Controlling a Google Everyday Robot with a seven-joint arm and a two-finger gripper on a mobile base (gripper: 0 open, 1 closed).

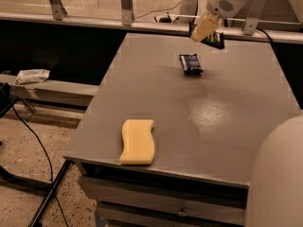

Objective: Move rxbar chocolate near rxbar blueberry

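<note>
The rxbar blueberry [191, 64], a dark navy wrapper, lies flat on the far middle of the grey table [227, 112]. My gripper [204, 32], with beige fingers under a white arm, hangs above the table's far edge, up and to the right of the blue bar. It is opening around the rxbar chocolate [217, 39], a black wrapper that sticks out to the right of the fingers and is off the table. Most of the black bar is hidden behind the fingers.
A yellow wavy sponge [137, 142] lies near the table's front left edge. A white part of the robot [279, 174] fills the lower right corner. Metal railing posts [126, 4] stand behind the table. A white packet [32, 74] lies on a low ledge at left.
</note>
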